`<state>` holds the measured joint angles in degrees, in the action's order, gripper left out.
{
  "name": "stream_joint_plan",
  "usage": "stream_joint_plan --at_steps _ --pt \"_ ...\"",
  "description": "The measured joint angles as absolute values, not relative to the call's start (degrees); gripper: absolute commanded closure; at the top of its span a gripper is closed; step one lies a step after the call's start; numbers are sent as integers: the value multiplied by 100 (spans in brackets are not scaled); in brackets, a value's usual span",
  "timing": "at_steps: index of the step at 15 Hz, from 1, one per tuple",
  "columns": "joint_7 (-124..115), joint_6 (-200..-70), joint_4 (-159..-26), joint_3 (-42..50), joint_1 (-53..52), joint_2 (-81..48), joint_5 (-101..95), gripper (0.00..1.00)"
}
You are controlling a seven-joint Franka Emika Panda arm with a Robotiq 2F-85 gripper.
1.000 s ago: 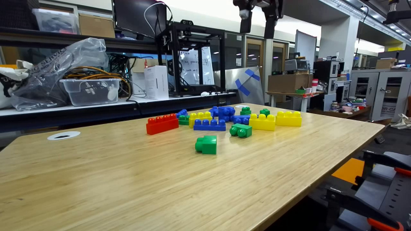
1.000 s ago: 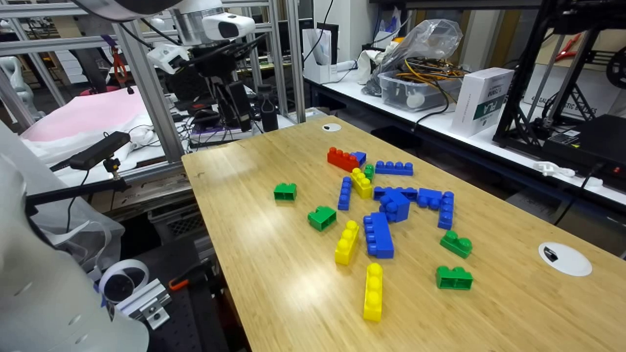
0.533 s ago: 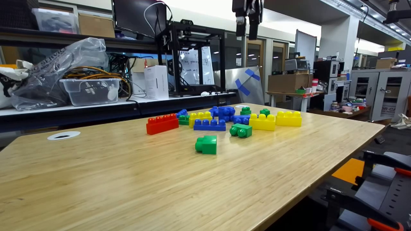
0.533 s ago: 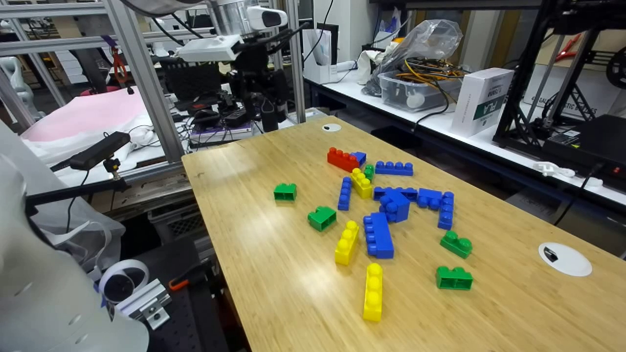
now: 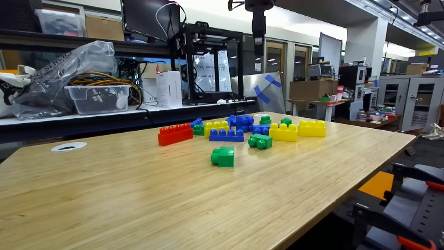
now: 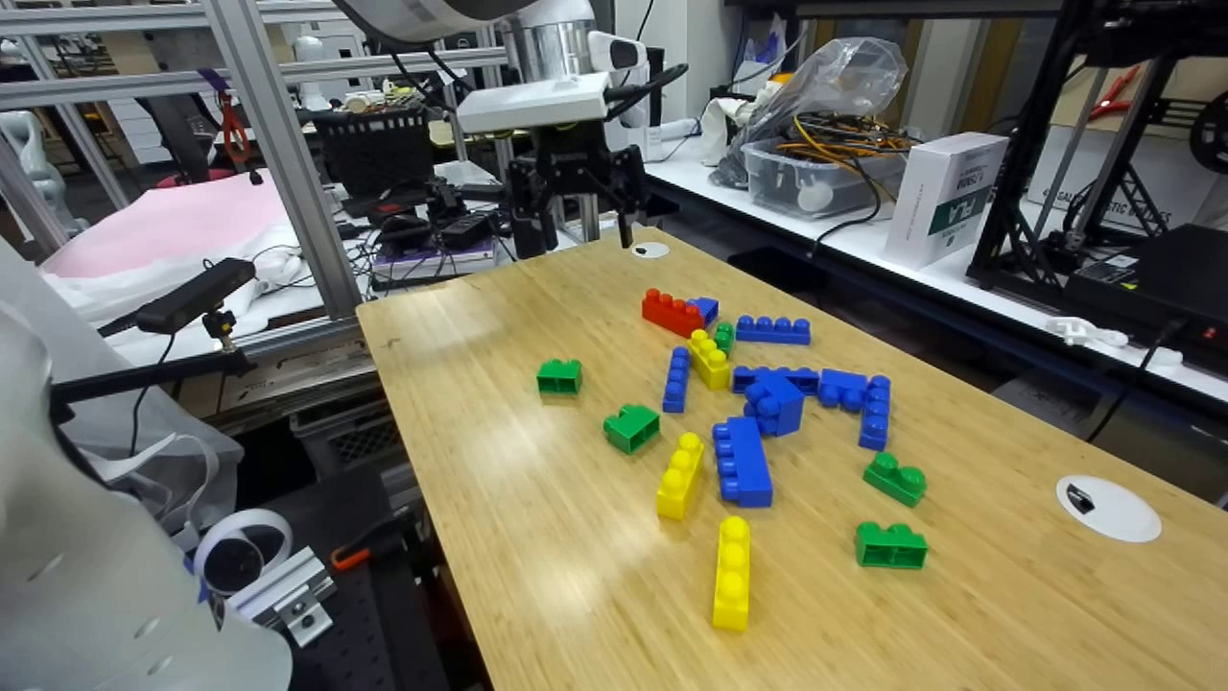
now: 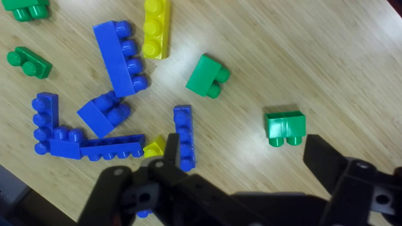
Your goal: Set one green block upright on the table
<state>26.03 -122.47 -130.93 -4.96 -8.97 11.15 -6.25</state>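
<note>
Gripper (image 7: pixel 242 138): spread wide, holding nothing, well above the level of the narrow blue brick (image 7: pixel 186 135).
Green block (image 7: pixel 285 125): on its side on the table (image 6: pixel 537 537), well apart from the narrow blue brick.
Yellow brick (image 7: pixel 155 146): just beside the narrow blue brick, touching or not hard to tell behind the gripper.

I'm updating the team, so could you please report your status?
Gripper open, empty, above the table. Outlying green block on its side, not yet upright. Nothing seen touching or covering it.

White pillar (image 5: pixel 367 47), grey cabinet (image 5: pixel 405 104), wooden door (image 5: pixel 276 45), black shelf (image 5: pixel 69 43), dark floor (image 5: pixel 426 149)
</note>
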Motion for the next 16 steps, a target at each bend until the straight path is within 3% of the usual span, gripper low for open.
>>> stream_joint_plan --at_steps 8,16 --pt "2647 -11981 -12611 -669 -912 -128 -2327 0" --pt "2418 -11888 -12408 -790 -964 -585 -2603 0"
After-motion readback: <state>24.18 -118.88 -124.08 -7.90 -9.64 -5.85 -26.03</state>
